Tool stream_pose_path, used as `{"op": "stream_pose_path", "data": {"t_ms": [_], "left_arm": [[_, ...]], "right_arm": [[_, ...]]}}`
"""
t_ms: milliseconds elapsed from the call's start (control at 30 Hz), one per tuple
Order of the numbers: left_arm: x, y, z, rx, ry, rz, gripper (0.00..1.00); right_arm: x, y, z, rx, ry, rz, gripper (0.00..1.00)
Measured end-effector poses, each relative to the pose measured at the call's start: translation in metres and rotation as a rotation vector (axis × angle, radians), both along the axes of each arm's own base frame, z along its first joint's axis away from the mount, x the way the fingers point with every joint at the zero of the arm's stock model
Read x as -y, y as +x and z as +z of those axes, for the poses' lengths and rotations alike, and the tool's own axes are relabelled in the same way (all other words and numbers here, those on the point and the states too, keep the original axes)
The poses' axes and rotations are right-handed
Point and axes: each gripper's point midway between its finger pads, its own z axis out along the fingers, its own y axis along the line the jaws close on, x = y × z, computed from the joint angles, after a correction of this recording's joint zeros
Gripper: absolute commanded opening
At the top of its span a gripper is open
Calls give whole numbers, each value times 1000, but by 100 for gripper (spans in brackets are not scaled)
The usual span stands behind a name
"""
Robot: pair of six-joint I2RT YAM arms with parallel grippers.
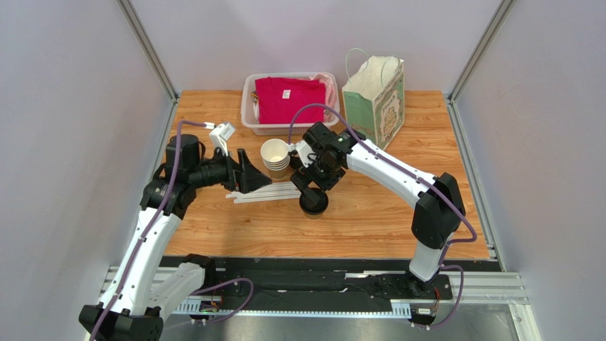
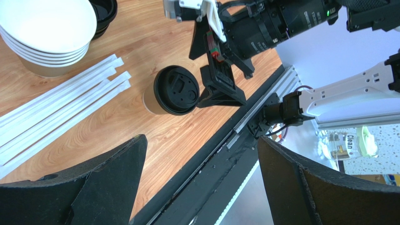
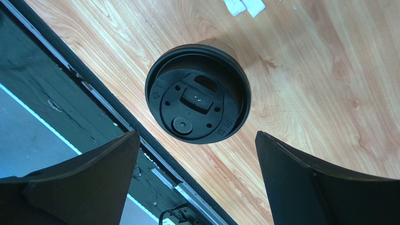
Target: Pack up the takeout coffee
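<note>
The takeout coffee (image 1: 314, 204) stands upright on the tabletop (image 1: 370, 220), about midway between its left and right edges and somewhat nearer the near edge. It is small and tan-walled, closed by a round black lid (image 3: 197, 91).

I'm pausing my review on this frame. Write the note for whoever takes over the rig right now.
Left tool: open, empty, beside the wrapped straws.
Right tool: open, poised above the takeout coffee cup, not gripping it.
Cup: upright on the table, black lid on.
Done: the cup is lidded.
Left: grasp the cup and carry it, probably into the open gift bag at the back right.
</note>
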Motion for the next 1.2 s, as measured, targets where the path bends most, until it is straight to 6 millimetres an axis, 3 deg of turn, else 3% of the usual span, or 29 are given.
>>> {"op": "stream_pose_path", "data": {"t_ms": [400,533,1200], "left_arm": [[2,7,-2,-4,-9,2,95],[2,8,-2,-6,-11,5,94],[-1,12,-8,-15,-14,23,93]], "right_arm": [[-5,-8,-15,20,-36,8,99],[-8,-4,-17,39,-41,1,92],[-16,-6,-29,107,-101,21,78]]}}
